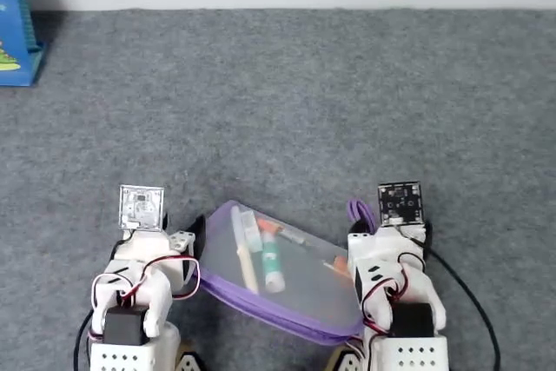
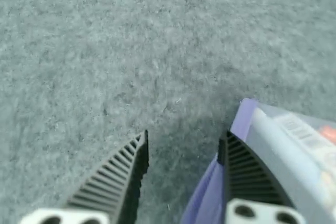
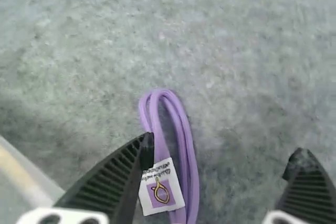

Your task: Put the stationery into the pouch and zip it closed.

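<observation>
A clear pouch with purple trim lies on the grey carpet between the two arms, with several stationery items inside it. Its purple strap loop with a small tag lies between the fingers of my right gripper, which is open. My left gripper is open too, just above the carpet at the pouch's corner; one finger rests against the purple edge. In the high view the left arm and right arm flank the pouch.
A blue box stands at the far left by the wall. Grey carpet stretches out beyond the arms.
</observation>
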Controlling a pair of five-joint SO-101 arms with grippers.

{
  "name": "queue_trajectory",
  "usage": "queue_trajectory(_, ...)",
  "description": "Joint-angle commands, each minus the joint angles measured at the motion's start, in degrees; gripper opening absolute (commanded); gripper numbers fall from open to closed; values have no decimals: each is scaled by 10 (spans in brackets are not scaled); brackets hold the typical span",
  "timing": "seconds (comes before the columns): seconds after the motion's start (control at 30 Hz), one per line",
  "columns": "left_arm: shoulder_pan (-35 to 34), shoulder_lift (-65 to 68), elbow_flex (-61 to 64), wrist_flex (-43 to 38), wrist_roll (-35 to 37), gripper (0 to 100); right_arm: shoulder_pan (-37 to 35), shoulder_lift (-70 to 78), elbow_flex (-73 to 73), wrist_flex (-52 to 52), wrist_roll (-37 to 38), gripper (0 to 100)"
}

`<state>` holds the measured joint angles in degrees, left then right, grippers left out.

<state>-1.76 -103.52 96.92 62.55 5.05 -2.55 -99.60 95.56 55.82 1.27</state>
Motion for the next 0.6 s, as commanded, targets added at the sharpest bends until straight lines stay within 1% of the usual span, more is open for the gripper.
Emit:
queue_trajectory(0.0,1,-5,-5,7,-8,167,15,-7,11,-1,-24,276)
queue_trajectory(0.13,1,-6,-5,1,-8,10,15,-7,11,-1,-49,95)
queue_trajectory(0.2,1,-6,-5,-4,-8,19,15,-7,11,-1,-55,10)
queue_trajectory(0.23,-1,-6,-5,-4,-8,13,15,-7,11,-1,-55,5)
queue_trajectory(0.3,-15,-6,-5,-4,-8,12,15,-7,11,3,-55,28)
queue_trajectory(0.4,-35,-6,-5,-6,-8,12,15,-7,11,4,-54,6)
queue_trajectory(0.57,-60,-6,-5,-3,-8,12,19,-4,11,5,-51,10)
